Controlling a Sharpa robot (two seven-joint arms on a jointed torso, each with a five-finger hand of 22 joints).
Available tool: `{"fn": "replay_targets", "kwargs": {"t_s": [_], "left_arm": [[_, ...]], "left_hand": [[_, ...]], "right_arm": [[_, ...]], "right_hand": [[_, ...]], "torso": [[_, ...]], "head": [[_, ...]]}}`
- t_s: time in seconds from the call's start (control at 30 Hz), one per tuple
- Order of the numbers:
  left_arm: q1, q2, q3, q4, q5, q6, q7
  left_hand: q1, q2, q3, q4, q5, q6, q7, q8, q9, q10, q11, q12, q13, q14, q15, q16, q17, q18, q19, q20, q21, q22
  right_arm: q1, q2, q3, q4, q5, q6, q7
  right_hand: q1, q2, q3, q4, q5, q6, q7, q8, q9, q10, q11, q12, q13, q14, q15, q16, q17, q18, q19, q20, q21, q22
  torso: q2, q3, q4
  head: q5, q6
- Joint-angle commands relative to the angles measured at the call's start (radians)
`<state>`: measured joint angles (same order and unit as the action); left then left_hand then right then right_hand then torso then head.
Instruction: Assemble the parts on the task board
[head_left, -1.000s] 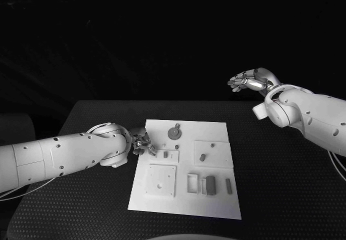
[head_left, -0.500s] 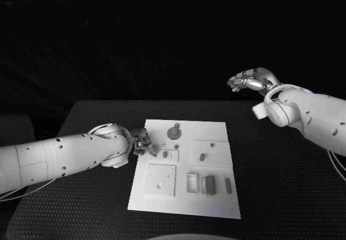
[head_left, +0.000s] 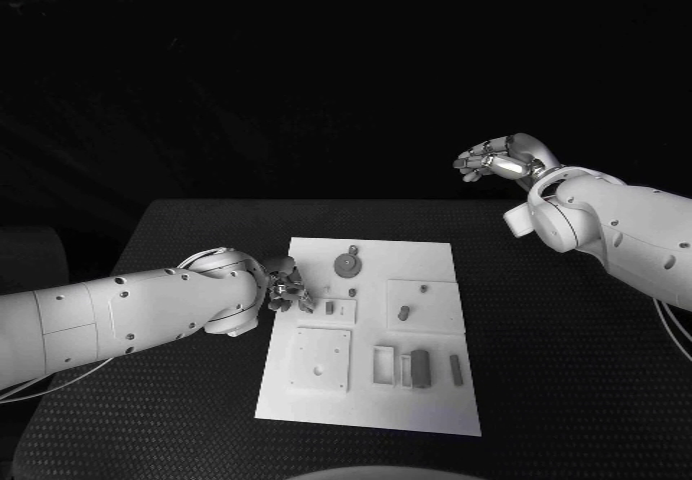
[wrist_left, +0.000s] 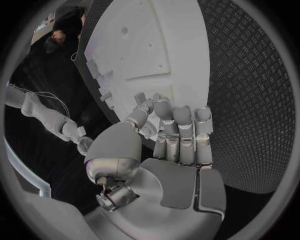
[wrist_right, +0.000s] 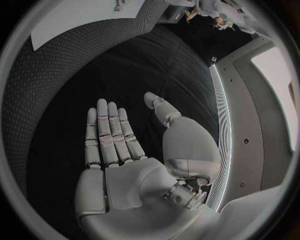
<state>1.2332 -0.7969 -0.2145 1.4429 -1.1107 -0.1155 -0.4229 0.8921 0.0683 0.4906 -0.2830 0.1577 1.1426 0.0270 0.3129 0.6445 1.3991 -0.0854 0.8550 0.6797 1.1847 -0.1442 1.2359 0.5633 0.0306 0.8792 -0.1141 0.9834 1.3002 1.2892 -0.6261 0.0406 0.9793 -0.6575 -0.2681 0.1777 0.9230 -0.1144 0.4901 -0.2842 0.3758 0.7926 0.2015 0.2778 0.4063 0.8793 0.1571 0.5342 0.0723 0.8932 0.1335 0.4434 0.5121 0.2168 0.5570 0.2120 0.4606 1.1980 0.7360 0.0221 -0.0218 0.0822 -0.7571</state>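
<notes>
Left hand (wrist_left: 178, 145) over the edge of the white task board (wrist_left: 169, 40), fingers (wrist_left: 185, 119) side by side and bent toward the plate, thumb curled in beside them. Small parts (wrist_left: 103, 94) along the board's edge. Black textured table (wrist_left: 250, 90) alongside.

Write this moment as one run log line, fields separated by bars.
left hand: at task board left edge, grasp unclear | right hand: open, raised off board | parts: on board

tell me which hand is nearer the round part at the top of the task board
Left. The left hand sits at the task board's left edge, just beside the round part; the right hand is raised beyond the table's far right corner.
</notes>
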Motion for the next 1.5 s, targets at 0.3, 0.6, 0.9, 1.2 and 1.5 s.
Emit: {"fn": "replay_targets", "kwargs": {"t_s": [0.3,0.6,0.9,1.2,1.5], "left_arm": [[-0.007,0.004,-0.002,0.0,-0.006,0.023,-0.004],[-0.007,0.009,-0.002,-0.001,-0.028,0.037,-0.008],[-0.007,0.023,-0.003,-0.01,-0.051,0.049,-0.014],[-0.009,0.033,-0.014,-0.014,-0.059,0.058,-0.015],[-0.009,0.035,-0.016,-0.012,-0.06,0.082,-0.019]], "left_hand": [[0.006,0.005,0.004,0.0,0.006,0.008,-0.003,0.03,0.003,0.004,-0.002,-0.006,-0.002,0.0,-0.003,0.0,-0.001,0.003,0.009,-0.124,0.004,0.001],[0.008,0.005,0.006,-0.002,0.008,0.008,-0.004,0.03,0.003,0.004,-0.002,-0.006,-0.002,0.001,-0.004,0.0,-0.001,0.003,0.009,-0.124,0.004,0.001],[0.009,0.001,0.006,-0.003,0.014,0.011,-0.005,0.031,0.002,0.007,-0.003,-0.005,-0.001,0.003,-0.004,0.001,-0.001,0.004,0.011,-0.125,0.004,0.002],[0.007,-0.003,0.005,-0.002,0.014,0.018,-0.007,0.035,0.002,0.011,-0.005,0.0,0.002,0.008,-0.005,0.006,0.001,0.004,0.014,-0.125,0.006,0.003],[0.006,-0.005,0.005,-0.002,0.015,0.023,-0.009,0.037,0.002,0.014,-0.007,0.004,0.006,0.01,-0.006,0.011,0.003,0.005,0.017,-0.126,0.008,0.005]], "right_arm": [[0.0,-0.001,0.001,0.002,0.0,0.013,0.006],[0.0,-0.002,0.001,0.004,0.0,0.013,0.005],[0.0,-0.002,0.001,0.009,0.0,0.013,0.005],[0.0,-0.002,0.001,0.009,0.0,0.013,0.006],[0.0,-0.001,0.001,0.008,0.0,0.013,0.005]], "right_hand": [[-0.005,0.004,-0.004,-0.002,0.006,-0.008,0.01,0.004,-0.001,0.008,-0.002,-0.004,-0.002,0.0,0.007,-0.006,-0.002,-0.012,-0.002,-0.001,-0.006,0.002],[-0.005,0.004,-0.004,-0.002,0.007,-0.008,0.01,0.004,-0.001,0.008,-0.002,-0.004,-0.002,0.0,0.007,-0.006,-0.002,-0.012,-0.002,-0.001,-0.006,0.003],[-0.005,0.004,-0.004,-0.002,0.007,-0.008,0.01,0.004,-0.002,0.008,-0.002,-0.004,-0.002,0.0,0.007,-0.006,-0.002,-0.012,-0.002,-0.001,-0.007,0.003],[-0.005,0.004,-0.004,-0.002,0.007,-0.008,0.01,0.004,-0.002,0.008,-0.002,-0.005,-0.002,0.0,0.007,-0.007,-0.002,-0.012,-0.002,-0.001,-0.007,0.004],[-0.005,0.004,-0.004,-0.002,0.007,-0.008,0.01,0.004,-0.002,0.008,-0.002,-0.005,-0.002,0.0,0.007,-0.007,-0.002,-0.012,-0.001,-0.001,-0.008,0.004]], "torso": [[0.0,0.0006,-0.0007],[0.0,0.0003,0.0008],[0.0,-0.0001,-0.0009],[0.0,0.0001,0.0],[0.0,0.0011,-0.0009]], "head": [[-0.001,-0.001],[-0.003,0.0],[-0.001,-0.002],[-0.003,-0.001],[-0.003,-0.004]]}}
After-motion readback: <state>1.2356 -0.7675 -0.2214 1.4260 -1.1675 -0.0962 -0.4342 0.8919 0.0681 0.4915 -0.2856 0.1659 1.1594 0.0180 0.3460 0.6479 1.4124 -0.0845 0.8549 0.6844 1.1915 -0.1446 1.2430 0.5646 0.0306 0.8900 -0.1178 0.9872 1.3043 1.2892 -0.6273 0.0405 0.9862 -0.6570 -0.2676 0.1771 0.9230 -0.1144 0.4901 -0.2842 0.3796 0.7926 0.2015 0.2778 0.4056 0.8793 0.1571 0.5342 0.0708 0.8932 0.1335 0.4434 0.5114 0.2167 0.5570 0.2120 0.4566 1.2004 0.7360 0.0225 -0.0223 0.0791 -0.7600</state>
